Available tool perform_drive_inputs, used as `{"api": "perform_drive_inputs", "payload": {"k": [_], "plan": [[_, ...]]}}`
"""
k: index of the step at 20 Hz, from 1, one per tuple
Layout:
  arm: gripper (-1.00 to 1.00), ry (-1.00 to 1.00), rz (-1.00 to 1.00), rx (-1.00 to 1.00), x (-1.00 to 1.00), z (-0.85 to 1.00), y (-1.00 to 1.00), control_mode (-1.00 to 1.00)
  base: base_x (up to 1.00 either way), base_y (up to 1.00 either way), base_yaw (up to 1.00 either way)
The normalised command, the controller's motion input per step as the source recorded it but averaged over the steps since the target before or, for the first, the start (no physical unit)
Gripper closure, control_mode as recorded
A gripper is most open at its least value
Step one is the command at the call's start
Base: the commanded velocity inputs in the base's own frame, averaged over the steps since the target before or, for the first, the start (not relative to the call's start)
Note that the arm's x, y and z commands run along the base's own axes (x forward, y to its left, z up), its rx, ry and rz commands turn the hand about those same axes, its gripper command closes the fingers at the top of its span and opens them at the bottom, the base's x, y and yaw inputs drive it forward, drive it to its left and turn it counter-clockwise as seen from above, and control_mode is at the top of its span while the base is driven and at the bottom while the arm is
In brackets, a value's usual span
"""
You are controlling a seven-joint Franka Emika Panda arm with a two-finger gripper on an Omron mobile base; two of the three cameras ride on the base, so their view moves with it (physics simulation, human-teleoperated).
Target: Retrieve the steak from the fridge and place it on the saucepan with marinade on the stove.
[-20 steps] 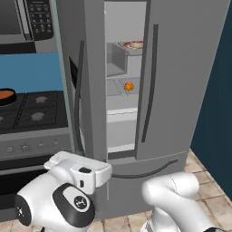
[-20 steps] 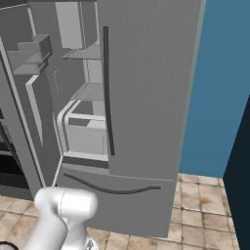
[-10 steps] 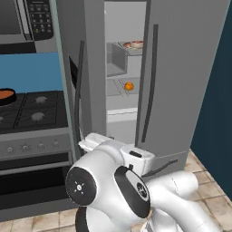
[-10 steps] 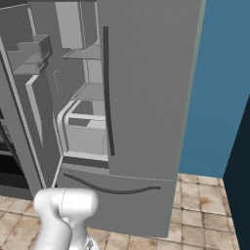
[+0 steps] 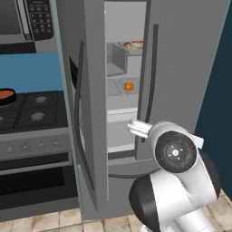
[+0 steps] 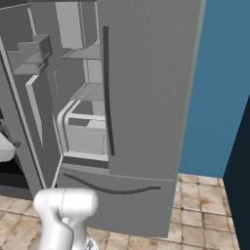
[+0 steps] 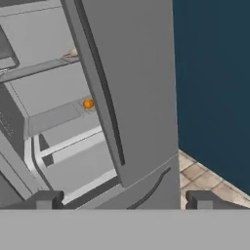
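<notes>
Grey fridge (image 5: 190,59), left door ajar; steak (image 5: 132,44) shelved; no legible writing.

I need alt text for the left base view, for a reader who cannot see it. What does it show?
The fridge stands with its left door open; the steak lies on an upper shelf and a small orange ball on the shelf below. To the left, the saucepan sits on the stove.

A kitchen: fridge (image 5: 181,54), stove (image 5: 31,113), microwave (image 5: 27,20), tiled floor (image 6: 205,210).
</notes>
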Motion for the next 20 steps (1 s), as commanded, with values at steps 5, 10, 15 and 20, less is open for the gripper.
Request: {"api": "perform_drive_inputs", "payload": {"k": [5,10,15,20], "plan": [[-1.0,0.05,0.24,0.0,0.24,-0.04,-0.36,-1.0,0.0,0.0,0.0],[-1.0,0.0,0.14,0.0,0.31,-0.01,-0.13,-1.0,0.0,0.0,0.0],[-1.0,0.0,0.19,0.02,0.24,0.0,0.0,-1.0,0.0,0.0,0.0],[-1.0,0.0,0.25,0.11,0.15,0.0,0.0,-1.0,0.0,0.0,0.0]]}}
